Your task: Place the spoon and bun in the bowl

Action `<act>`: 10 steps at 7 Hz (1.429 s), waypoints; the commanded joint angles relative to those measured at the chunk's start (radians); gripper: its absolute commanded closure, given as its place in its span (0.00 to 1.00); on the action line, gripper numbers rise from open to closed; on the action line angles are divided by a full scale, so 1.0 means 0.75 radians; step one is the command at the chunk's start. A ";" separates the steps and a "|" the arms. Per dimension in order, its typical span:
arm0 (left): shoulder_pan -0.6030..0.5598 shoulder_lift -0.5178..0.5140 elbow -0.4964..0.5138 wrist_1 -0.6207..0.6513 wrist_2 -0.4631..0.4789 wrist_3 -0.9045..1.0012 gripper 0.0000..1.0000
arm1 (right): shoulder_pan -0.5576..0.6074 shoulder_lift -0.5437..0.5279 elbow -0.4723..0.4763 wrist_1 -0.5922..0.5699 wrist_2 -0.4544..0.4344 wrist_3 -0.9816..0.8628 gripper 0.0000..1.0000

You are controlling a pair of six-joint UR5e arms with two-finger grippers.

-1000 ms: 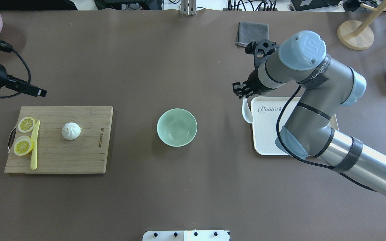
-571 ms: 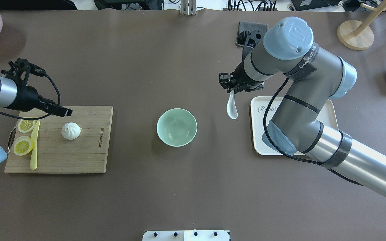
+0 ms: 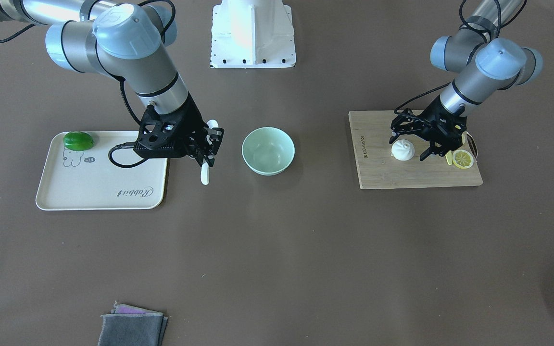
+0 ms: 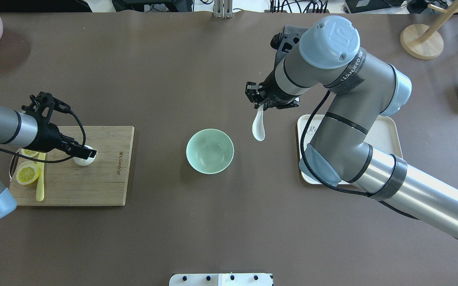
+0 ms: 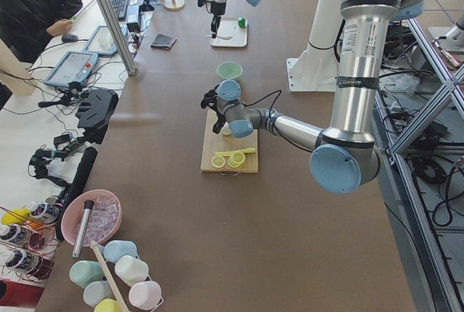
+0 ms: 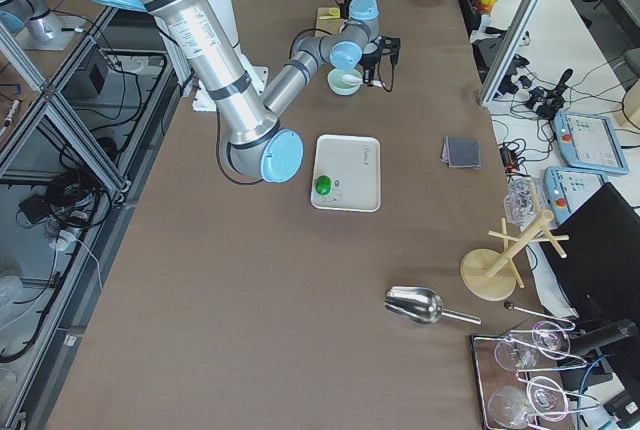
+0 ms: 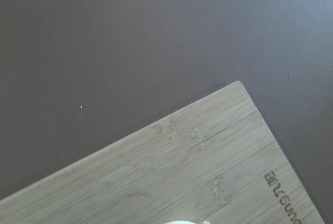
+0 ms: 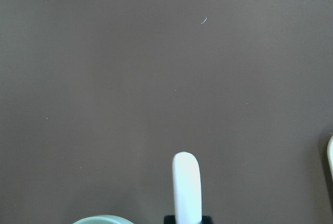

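The right gripper (image 4: 259, 104) is pinching the handle of the white spoon (image 4: 258, 129). The spoon is roughly level in it with the wider scoop end pointing toward the robot base. It is in the air over the brown table (image 4: 213, 222), between the green bowl (image 4: 197, 139) and the cream tray (image 3: 99, 192). It is beside the bowl and not over it. In the right wrist view only a white rounded end of the spoon and a small piece of the bowl rim are seen. On the far corner of the tray lies one small green fruit (image 3: 78, 141).

The left gripper (image 3: 409, 148) is low over the wooden cutting board (image 3: 402, 175). Its fingers look spread, one on each side of the white bun (image 3: 402, 151). I cannot tell if they touch the bun. The bun sits on the board, well apart from the bowl. Behind the gripper, near the board's outer edge, there are lemon slices (image 3: 463, 159) and a thin yellow knife (image 4: 40, 182). Nothing is inside the bowl.
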 commanded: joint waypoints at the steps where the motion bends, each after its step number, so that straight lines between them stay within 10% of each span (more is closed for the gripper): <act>1: 0.028 0.006 0.011 0.001 0.004 0.004 0.03 | -0.024 0.021 -0.005 -0.001 -0.011 0.035 1.00; 2: 0.026 0.008 0.011 0.003 0.002 0.000 0.29 | -0.024 0.021 -0.001 -0.003 -0.011 0.044 1.00; 3: 0.026 0.010 0.007 0.003 0.004 0.000 0.86 | -0.026 0.021 -0.003 0.001 -0.011 0.044 1.00; 4: 0.020 0.024 -0.005 0.003 0.004 -0.002 1.00 | -0.028 0.021 -0.001 0.001 -0.011 0.044 1.00; 10: -0.062 -0.139 -0.151 0.084 -0.049 -0.112 1.00 | -0.167 0.149 -0.103 0.013 -0.175 0.141 1.00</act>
